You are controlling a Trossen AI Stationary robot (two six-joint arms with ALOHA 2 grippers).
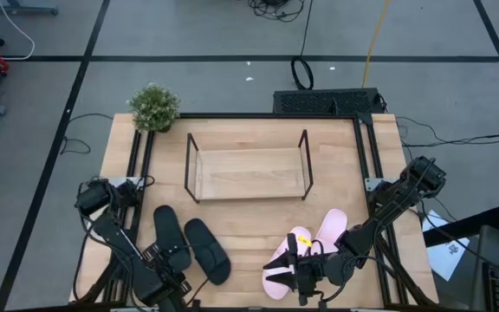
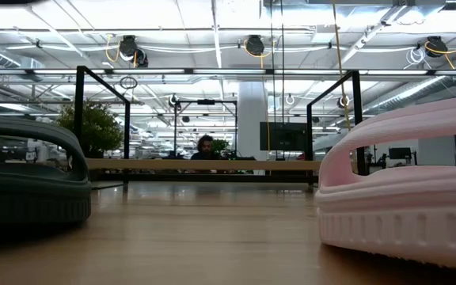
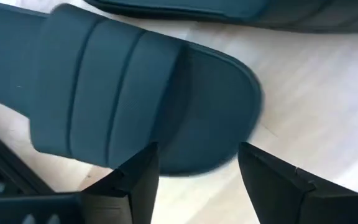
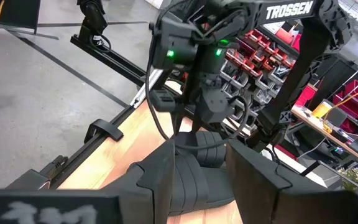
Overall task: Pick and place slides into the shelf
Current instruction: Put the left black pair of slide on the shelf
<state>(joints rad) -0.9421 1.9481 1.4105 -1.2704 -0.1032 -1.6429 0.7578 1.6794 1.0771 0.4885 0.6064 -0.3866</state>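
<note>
Two black slides lie side by side at the near left, one [image 1: 168, 227] left of the other [image 1: 208, 251]. My left gripper [image 1: 176, 264] hangs open beside the near end of the left one. In the left wrist view that slide [image 3: 135, 93] fills the upper left of the frame, and my gripper [image 3: 197, 180] has both fingers to one side of the slide's rounded end. Two pink slides [image 1: 277, 276] [image 1: 329, 227] lie at the near right. My right gripper [image 1: 291, 264] is open above the nearer pink slide and points toward the table's left. The shelf [image 1: 248, 173] stands at the table's middle with no slide in it.
A small potted plant [image 1: 154, 107] stands at the far left corner. Black rails [image 1: 139, 165] run along both table sides. In the low view a black slide [image 2: 22, 186] and a pink slide [image 2: 402, 202] frame bare wood leading to the shelf [image 2: 212, 165]. The right wrist view shows my left arm [image 4: 204, 62].
</note>
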